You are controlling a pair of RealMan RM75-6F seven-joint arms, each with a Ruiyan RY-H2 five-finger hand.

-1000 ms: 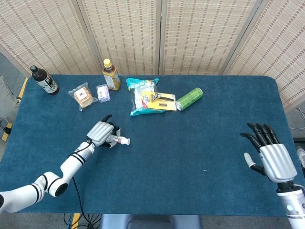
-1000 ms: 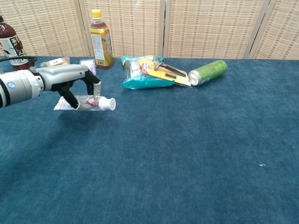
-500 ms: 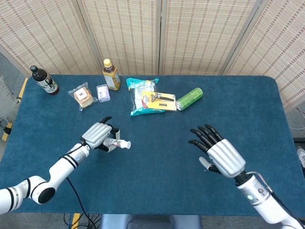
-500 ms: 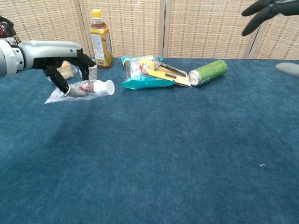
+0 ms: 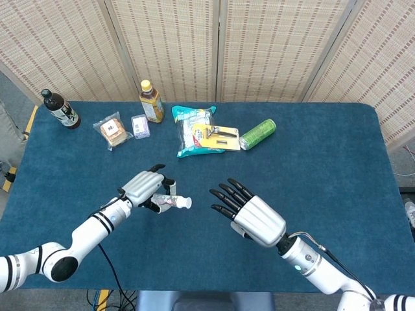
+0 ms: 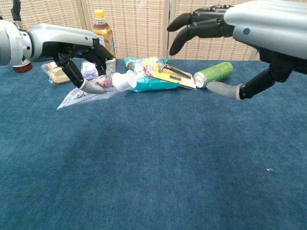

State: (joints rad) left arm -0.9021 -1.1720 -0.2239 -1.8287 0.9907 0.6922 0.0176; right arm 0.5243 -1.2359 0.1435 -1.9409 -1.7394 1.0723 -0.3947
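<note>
My left hand (image 5: 144, 188) (image 6: 79, 50) grips a small squeeze tube (image 5: 174, 202) (image 6: 98, 88) with a white cap, lifted off the blue table (image 5: 311, 162). The cap points to the right, toward my right hand. My right hand (image 5: 256, 217) (image 6: 240, 24) hovers open above the table's middle, fingers spread and pointing at the tube, a short gap from its cap. In the chest view the tube's flat tail hangs down to the left.
Along the far side lie a teal snack bag with a yellow razor pack (image 5: 201, 133), a green can (image 5: 257, 134), a yellow-capped bottle (image 5: 151, 102), two small wrapped packets (image 5: 120, 129) and a dark bottle (image 5: 60, 109). A woven screen stands behind.
My left hand has lifted the tube and carried it right. My right hand has swept from the near right corner in to the table's middle, close to the tube.
</note>
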